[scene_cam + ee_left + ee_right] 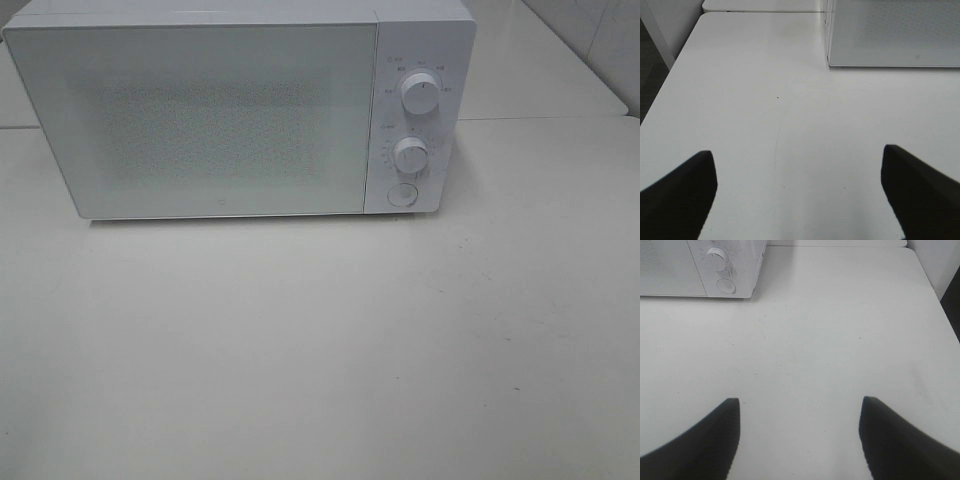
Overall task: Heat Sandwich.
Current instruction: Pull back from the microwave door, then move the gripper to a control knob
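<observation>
White all round: white table (pixel 320 350), white microwave (pixel 200 110) at twelve o'clock on it, seen from the high camera.

Left side. Left gripper (pixel 797 152) does not show in the high view. Its own camera has both dark fingers spread wide with nothing between them, only tabletop below. A lower corner of the microwave lies ahead of it, well apart.

Middle. Microwave door (pixel 190 120) shut and flush. The front is speckled and frosted, and nothing can be made out through it.

Right of the door, at the oven's three o'clock: a control strip. Upper knob (pixel 421 92), lower knob (pixel 410 155), and a round button (pixel 402 194) at six o'clock of that. Nothing touches them.

Right side. Right gripper (pixel 800 399) also out of the high view. Fingers wide, empty. The control strip lies ahead of it, well apart.

Sandwich: not in any view. It is not on the stretch of table that shows, and not in either gripper. Cannot tell whether it sits behind the door or out of frame.

Progress, my reading: unsettled. A shut door and two empty grippers fit an untouched start or a loaded oven equally well. If unloaded, everything is left: open, load, shut, set the knobs. If loaded, only the knobs and the unloading remain.
</observation>
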